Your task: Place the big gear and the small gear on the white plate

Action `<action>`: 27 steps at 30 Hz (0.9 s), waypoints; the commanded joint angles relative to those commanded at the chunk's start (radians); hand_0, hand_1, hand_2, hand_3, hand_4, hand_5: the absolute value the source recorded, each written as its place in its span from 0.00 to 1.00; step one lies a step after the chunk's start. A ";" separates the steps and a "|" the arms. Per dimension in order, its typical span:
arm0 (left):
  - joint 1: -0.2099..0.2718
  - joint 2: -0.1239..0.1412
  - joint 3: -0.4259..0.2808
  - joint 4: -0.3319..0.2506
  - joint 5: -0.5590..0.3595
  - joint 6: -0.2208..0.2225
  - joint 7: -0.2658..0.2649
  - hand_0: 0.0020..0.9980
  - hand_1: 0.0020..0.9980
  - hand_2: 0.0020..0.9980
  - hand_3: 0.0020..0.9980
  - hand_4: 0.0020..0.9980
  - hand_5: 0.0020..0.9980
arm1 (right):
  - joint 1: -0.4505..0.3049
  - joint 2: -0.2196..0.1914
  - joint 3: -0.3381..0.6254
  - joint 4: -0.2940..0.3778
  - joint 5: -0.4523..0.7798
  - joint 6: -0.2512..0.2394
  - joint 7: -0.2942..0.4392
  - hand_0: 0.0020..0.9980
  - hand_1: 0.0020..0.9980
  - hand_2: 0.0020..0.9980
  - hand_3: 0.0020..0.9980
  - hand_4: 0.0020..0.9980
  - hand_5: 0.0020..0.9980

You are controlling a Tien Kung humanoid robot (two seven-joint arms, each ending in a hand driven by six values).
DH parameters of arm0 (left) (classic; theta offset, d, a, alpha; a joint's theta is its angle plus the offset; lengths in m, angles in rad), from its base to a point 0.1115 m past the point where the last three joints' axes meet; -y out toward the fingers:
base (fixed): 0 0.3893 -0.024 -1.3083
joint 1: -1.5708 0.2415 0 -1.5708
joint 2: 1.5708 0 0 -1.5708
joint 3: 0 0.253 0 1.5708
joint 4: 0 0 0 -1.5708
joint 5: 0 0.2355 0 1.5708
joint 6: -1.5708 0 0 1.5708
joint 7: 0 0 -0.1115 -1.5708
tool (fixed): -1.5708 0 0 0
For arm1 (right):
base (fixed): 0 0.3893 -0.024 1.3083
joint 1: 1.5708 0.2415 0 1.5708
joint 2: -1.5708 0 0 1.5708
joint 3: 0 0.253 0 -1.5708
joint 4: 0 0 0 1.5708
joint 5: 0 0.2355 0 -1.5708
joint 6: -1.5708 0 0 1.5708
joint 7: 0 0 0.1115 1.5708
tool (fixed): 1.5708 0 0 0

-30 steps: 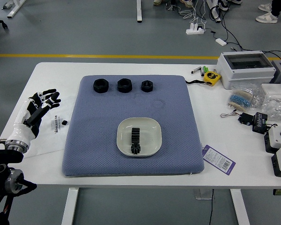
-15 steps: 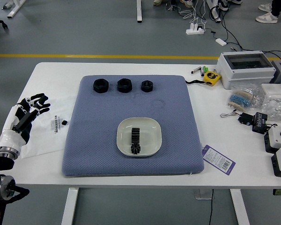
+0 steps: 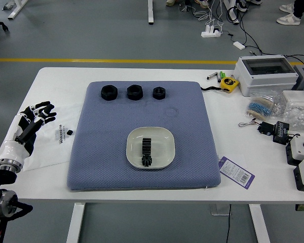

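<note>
i count one white table [image 3: 50, 187], one blue-grey mat [image 3: 106, 136], one white plate [image 3: 167, 147] and, sitting on it, two black gears [image 3: 147, 147]. there are three black nuts [image 3: 135, 92] in a row, one yellow tape measure [image 3: 229, 84], one purple-edged tag [image 3: 236, 172] and, over at the side, two button boxes [image 3: 302, 150].

Far right corner of white bench [image 3: 230, 131]: white plastic enclosure with dark window [image 3: 269, 83]; yellow tape measure with black strap [image 3: 228, 84] just beside it. Nearer side: crumpled clear plastic bags [image 3: 297, 116]. Right edge: white-and-black box with round blue button [image 3: 299, 151]. Purple-bordered white tag with barcode [image 3: 236, 173] lies by right edge of blue-grey textured mat [image 3: 192, 126].
</note>
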 joint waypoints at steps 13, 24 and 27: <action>0.005 0.000 0.002 -0.002 0.002 0.001 -0.001 0.66 0.61 0.67 0.63 0.93 0.46 | -0.001 0.002 -0.005 0.000 0.011 -0.003 0.003 0.65 0.65 0.74 0.61 0.86 0.70; 0.005 -0.003 0.006 -0.002 0.002 -0.007 0.013 0.66 0.61 0.68 0.64 0.94 0.48 | 0.014 -0.001 -0.011 0.001 0.018 -0.002 0.006 0.65 0.65 0.74 0.61 0.86 0.70; 0.004 -0.004 0.004 -0.002 0.003 -0.008 0.014 0.66 0.62 0.68 0.64 0.94 0.47 | 0.016 -0.002 -0.013 0.001 0.021 -0.002 0.007 0.65 0.65 0.74 0.61 0.86 0.70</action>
